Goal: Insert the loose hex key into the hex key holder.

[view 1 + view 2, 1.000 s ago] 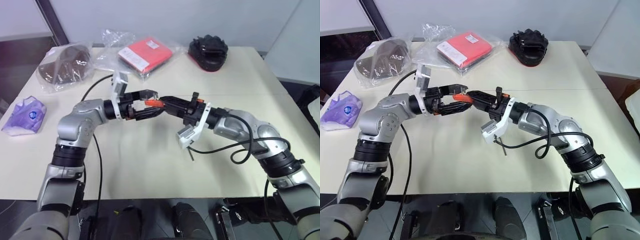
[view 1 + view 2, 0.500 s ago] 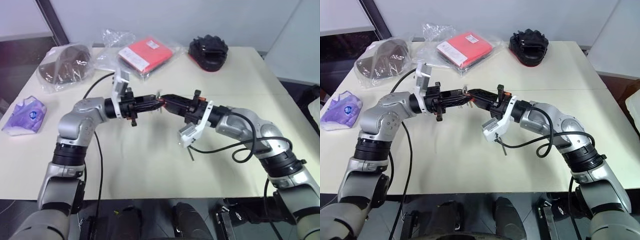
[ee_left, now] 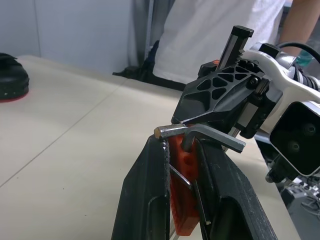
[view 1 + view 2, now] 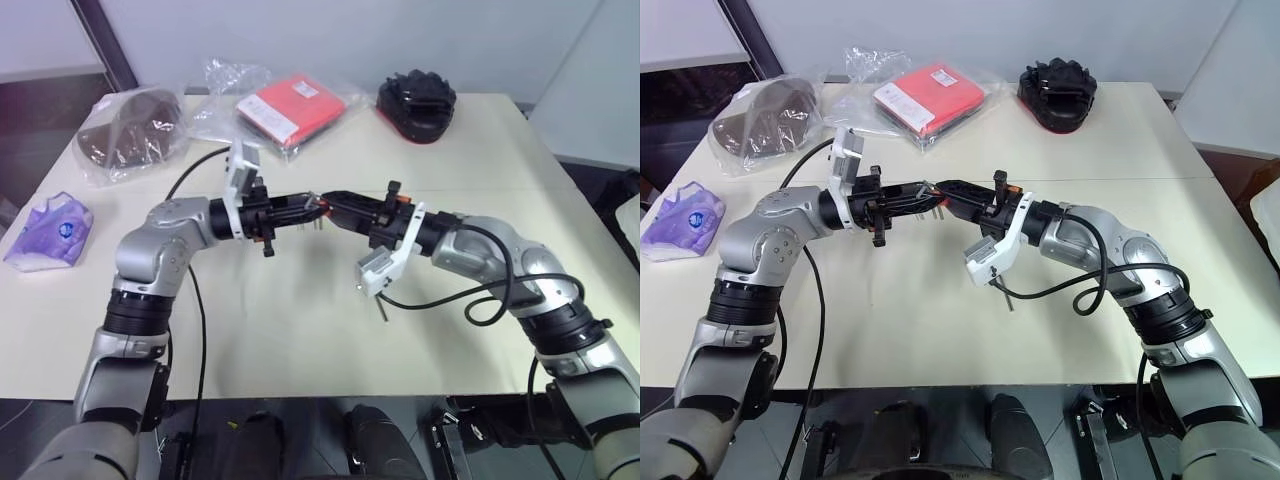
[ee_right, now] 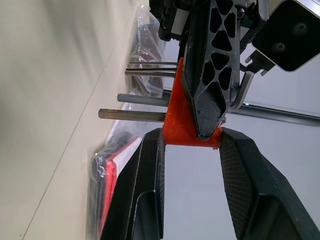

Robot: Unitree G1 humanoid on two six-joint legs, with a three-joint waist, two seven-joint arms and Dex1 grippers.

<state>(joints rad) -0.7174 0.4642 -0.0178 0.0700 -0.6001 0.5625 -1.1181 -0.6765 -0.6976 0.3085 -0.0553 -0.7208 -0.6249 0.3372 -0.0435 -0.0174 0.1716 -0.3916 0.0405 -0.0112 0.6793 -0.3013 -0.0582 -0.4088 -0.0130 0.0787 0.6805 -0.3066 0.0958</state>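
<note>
Left tool has closed on holder

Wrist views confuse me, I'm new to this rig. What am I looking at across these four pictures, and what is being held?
The two wide pictures come from the robot's head, looking down over both arms. The other two come from cameras on each wrist, looking along that arm's black fingers. The left pincer and right pincer meet above the table, both shut on the hex key holder. A thin dark rod on the table is probably the loose hex key. At the back lie a red packet, a black item and two bagged things.
</note>
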